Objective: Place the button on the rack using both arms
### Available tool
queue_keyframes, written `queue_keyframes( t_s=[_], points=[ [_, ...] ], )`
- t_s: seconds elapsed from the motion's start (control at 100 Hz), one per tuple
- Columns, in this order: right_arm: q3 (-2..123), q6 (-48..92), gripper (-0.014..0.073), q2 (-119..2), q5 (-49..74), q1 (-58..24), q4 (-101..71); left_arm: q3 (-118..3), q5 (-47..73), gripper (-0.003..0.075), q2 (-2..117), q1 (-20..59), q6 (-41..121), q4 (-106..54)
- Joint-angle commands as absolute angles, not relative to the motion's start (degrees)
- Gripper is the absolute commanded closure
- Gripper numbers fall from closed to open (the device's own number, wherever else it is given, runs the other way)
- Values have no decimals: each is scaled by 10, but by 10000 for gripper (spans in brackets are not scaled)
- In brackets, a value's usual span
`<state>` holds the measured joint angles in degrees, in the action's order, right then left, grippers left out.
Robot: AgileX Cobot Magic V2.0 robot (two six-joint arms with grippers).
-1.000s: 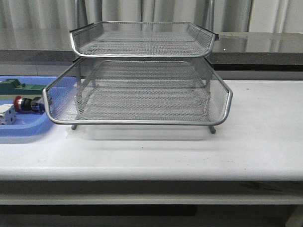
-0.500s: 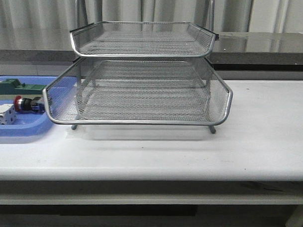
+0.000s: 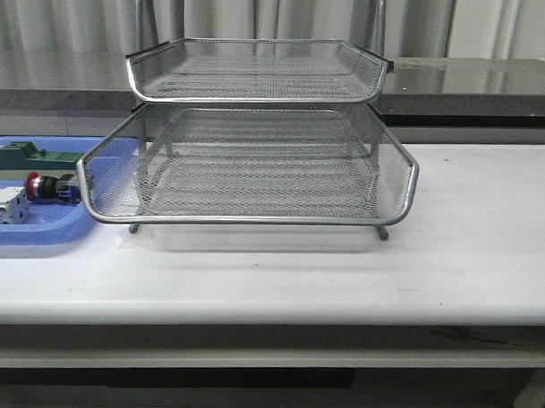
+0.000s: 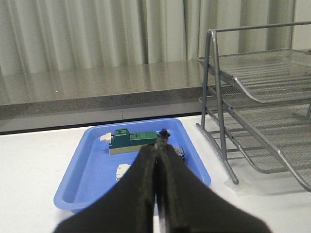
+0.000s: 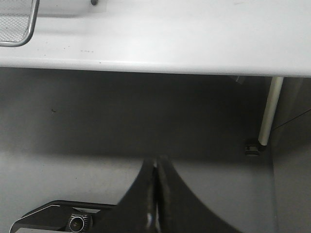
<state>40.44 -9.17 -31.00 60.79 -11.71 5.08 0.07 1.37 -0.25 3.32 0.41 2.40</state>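
Observation:
The button [image 3: 49,187], with red head and blue rear block, lies in the blue tray [image 3: 38,236] at the far left of the table. In the left wrist view only its blue end [image 4: 180,153] shows past the fingers. The silver wire-mesh rack [image 3: 256,159] stands mid-table and also shows in the left wrist view [image 4: 262,92]. My left gripper [image 4: 158,146] is shut and empty, hovering above the near side of the tray. My right gripper [image 5: 155,165] is shut and empty, below the table's front edge. Neither gripper shows in the front view.
A green block [image 3: 28,158] and a white block [image 3: 5,208] share the blue tray; they also show in the left wrist view, green [image 4: 133,141] and white [image 4: 122,171]. A table leg [image 5: 268,111] stands at the right. A rack corner [image 5: 19,24] shows above the table edge.

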Motion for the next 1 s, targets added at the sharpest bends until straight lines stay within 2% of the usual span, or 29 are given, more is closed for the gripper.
queue_keyframes(
  t_s=[0.0, 0.09, 0.21, 0.37, 0.77, 0.99],
  points=[
    [417, -91, 661, -312, 580, -116, 59, 26, -60, 741, -22, 37, 0, 16],
    [417, -91, 661, -312, 580, -116, 59, 8, -61, 741, -22, 37, 0, -14],
    [417, -91, 661, -312, 580, -116, 59, -47, 0, 741, -11, 37, 0, -45],
    [417, -91, 661, -312, 580, -116, 59, -144, 54, 741, 51, 37, 0, -51],
    [417, -91, 661, -312, 580, -116, 59, -461, 344, 741, 373, 37, 0, -41],
    [417, -91, 661, -312, 580, -116, 59, -578, 423, 741, 539, 37, 6, -4]
  ],
)
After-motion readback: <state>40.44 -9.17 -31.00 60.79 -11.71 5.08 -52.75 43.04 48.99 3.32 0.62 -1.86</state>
